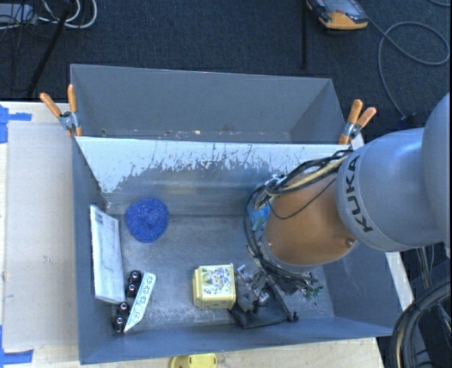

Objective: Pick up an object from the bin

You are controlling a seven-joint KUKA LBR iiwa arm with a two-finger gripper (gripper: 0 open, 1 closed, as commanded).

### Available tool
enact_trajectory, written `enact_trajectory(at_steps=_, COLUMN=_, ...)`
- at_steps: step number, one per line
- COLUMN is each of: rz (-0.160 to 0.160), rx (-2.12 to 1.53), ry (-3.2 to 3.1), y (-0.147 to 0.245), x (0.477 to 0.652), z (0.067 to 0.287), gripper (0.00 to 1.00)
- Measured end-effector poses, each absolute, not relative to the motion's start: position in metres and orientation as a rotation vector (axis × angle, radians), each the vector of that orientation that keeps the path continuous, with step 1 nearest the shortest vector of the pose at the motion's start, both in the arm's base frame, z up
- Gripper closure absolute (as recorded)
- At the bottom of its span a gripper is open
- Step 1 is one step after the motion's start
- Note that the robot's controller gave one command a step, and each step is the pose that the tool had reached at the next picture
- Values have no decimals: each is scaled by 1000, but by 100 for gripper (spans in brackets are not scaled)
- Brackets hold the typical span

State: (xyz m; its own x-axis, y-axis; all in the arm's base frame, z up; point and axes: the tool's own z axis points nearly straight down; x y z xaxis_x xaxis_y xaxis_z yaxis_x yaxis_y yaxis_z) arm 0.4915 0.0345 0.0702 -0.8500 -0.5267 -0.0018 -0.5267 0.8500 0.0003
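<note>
So, left to right across my bin [210,106]. Along the left wall there's a flat white packet [105,253] lying lengthwise. Just right of its near end, in the front-left corner, sits a card of black batteries [133,301], touching or almost touching the packet. A bit further back and well clear of both is a blue round scrubby ball [147,219], on the floor near where the back wall slopes down.

Around the middle of the front edge is a little yellow and white box [214,286], sitting close to the front wall. That's the closest thing to my claw, so it's the one to watch.

My claw [265,303] is right down at floor level, just to the right of that box and tight up against the front wall. Honestly can't tell whether it's spread or pressed together, it's all dark bits tangled down there, and I can't see anything pinched in it. There's something dark and flat under it by the wall, no idea if that's part of me or not.

Above that is my orange cover [306,221] with cables [302,173] looping over it, and my grey arm [394,190] comes in over the right rim, angled steeply down into the front-right part of the bin.
</note>
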Motion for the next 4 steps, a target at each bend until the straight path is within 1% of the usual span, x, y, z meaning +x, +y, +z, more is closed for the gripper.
enact_trajectory(at_steps=1, rz=5, rx=-887, ry=3024, y=36, x=493, z=111, gripper=100)
enact_trajectory(at_steps=2, rz=3, rx=-889, ry=3018, y=-13, x=537, z=66, gripper=0)
enact_trajectory(at_steps=3, rz=3, rx=-891, ry=3014, y=-12, x=538, z=69, gripper=0)
enact_trajectory(at_steps=4, rz=-2, rx=-956, ry=2993, y=1, x=528, z=69, gripper=0)
